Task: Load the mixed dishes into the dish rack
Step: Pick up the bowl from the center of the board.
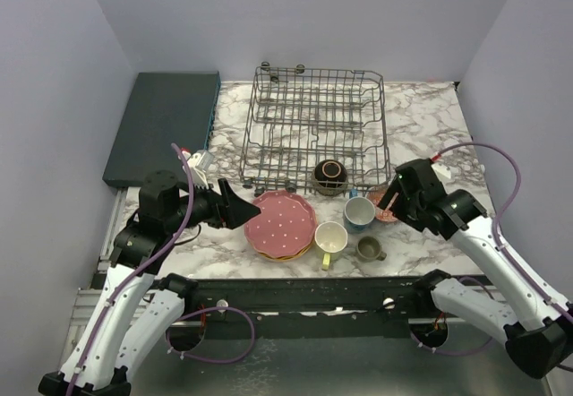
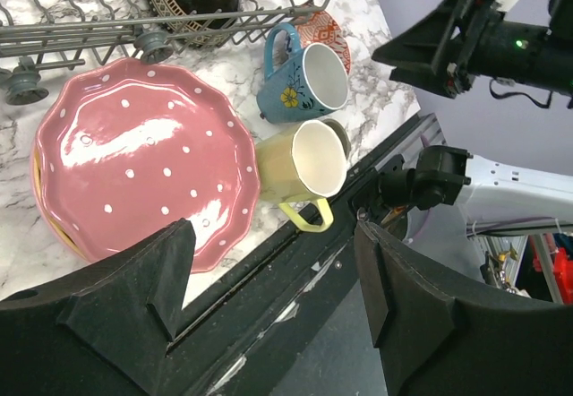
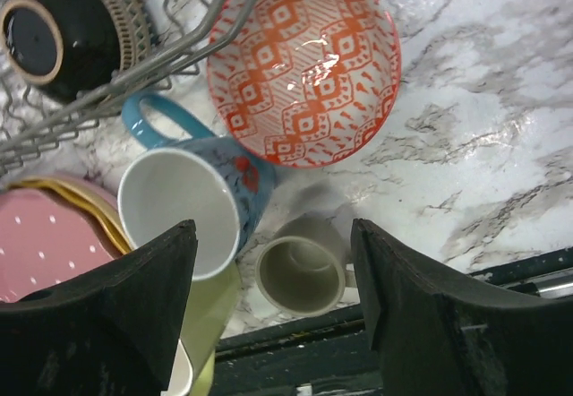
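The grey wire dish rack (image 1: 315, 127) stands at the back, with a dark brown bowl (image 1: 329, 176) near the middle of its front edge. In front of it lie a stack of plates topped by a pink dotted one (image 1: 282, 224), a yellow mug (image 1: 329, 239), a blue mug (image 1: 359, 212), an olive-grey mug (image 1: 369, 249) and a red patterned bowl (image 3: 304, 60). My left gripper (image 1: 242, 210) hovers open just left of the pink plate (image 2: 134, 154), holding nothing. My right gripper (image 3: 273, 271) hangs open above the olive-grey mug (image 3: 304, 266) and beside the red bowl, empty.
A flat dark teal slab (image 1: 161, 127) lies at the back left beside the rack. The black rail (image 1: 295, 293) of the table's near edge runs just in front of the mugs. Purple walls close in both sides.
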`<action>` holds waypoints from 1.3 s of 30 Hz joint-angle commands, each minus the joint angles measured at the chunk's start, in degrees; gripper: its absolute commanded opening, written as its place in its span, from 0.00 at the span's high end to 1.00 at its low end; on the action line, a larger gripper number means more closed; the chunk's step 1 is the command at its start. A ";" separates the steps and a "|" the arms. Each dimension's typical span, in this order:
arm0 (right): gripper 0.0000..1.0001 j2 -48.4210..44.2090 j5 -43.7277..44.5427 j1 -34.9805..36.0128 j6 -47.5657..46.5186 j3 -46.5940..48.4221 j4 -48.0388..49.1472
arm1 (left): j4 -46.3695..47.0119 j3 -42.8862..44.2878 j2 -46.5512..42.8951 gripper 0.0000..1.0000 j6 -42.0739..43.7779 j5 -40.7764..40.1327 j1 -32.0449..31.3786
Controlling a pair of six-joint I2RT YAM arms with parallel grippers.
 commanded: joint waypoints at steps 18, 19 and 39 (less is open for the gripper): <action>0.40 5.95 -10.48 -19.25 -2.38 -9.00 9.02 | 0.82 -0.87 -1.50 0.20 -0.13 -0.16 -1.54; 0.40 6.19 -10.29 -19.44 -2.33 -9.22 9.09 | 0.89 -0.87 -1.40 0.20 -0.06 -0.18 -1.62; 0.53 12.43 -9.89 -22.17 -2.31 -12.62 17.23 | 0.97 -0.89 0.58 0.20 -0.21 -0.27 -1.63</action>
